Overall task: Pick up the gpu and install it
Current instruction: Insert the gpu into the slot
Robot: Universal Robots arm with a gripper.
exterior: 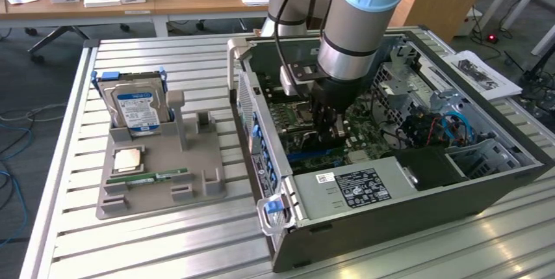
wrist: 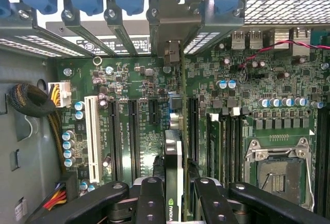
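My gripper (wrist: 174,199) is shut on the gpu (wrist: 174,152), a thin dark card seen edge-on with a small green logo between the black fingers (wrist: 151,198). The card runs across the green motherboard (wrist: 134,90) between the long black slots. Its metal end (wrist: 172,53) reaches the bracket openings in the case's rear wall. I cannot tell whether it sits fully in a slot. In the exterior view the arm reaches down into the open computer case (exterior: 485,181), with the gripper (exterior: 329,132) low over the board.
A white slot (wrist: 93,131), memory sticks (wrist: 214,141) and an empty processor socket (wrist: 278,175) flank the card. A cable bundle (wrist: 31,100) lies at the case wall. Outside, a grey holder (exterior: 160,191) carries a hard drive (exterior: 137,108) and a green memory stick (exterior: 156,177).
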